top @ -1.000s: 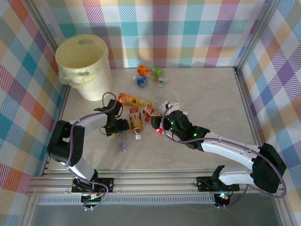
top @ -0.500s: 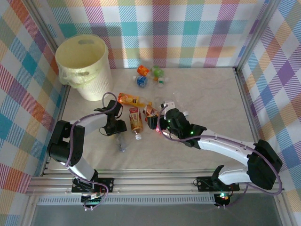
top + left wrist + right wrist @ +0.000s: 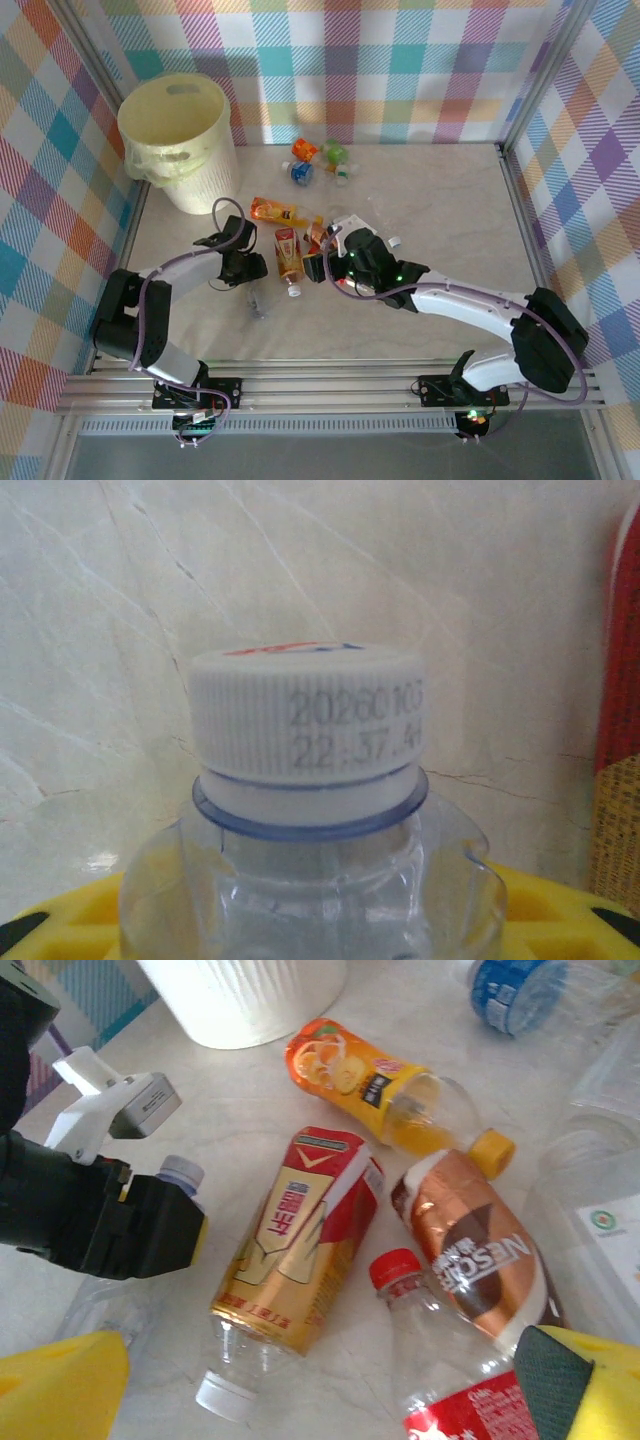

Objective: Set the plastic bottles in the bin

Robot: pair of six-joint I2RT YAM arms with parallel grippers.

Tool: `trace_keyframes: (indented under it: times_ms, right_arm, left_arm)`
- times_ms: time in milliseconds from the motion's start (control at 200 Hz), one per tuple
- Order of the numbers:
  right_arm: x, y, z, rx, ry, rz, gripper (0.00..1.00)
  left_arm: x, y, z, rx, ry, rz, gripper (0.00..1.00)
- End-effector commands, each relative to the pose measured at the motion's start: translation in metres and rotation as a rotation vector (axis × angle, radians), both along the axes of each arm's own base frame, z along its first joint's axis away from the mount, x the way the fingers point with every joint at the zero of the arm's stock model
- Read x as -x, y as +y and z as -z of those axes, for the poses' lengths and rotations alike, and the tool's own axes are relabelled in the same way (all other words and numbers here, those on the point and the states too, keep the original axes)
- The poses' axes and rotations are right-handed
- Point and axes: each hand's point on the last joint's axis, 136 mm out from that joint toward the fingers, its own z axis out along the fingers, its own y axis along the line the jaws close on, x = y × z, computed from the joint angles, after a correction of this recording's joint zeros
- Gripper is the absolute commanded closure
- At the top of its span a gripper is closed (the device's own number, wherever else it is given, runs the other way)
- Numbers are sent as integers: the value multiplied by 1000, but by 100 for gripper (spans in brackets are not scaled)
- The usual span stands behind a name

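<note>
bottles (image 3: 289,253) strewn mid-table (perhaps nine), cream bin (image 3: 196,182) upright, far-left

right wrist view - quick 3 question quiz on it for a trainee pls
1. Multiple choice: which cap does the red-and-gold bottle have? A white, B orange, C blue.
2. True or false: the right gripper is open.
3. Short answer: what is the left gripper shut on?
Key: 1 A. 2 true. 3 a clear bottle.
</note>
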Motion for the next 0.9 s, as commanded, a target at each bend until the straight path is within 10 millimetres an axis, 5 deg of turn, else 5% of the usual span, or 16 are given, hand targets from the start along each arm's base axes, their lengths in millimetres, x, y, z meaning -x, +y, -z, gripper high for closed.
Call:
trace_keyframes:
  times_ms: [0, 445, 895]
  right_arm:
    - [-2, 18, -26, -74, -51, -62, 0]
    - [-2, 23, -44, -143, -79, -74, 0]
    - [-5, 27, -76, -255, -147, -66, 0]
  left_arm:
    - [-6, 1, -18, -2, -91, -5, 54]
    - [-7, 6, -72, 50, -265, -21, 57]
    - [-48, -3, -190, 274, -603, -56, 57]
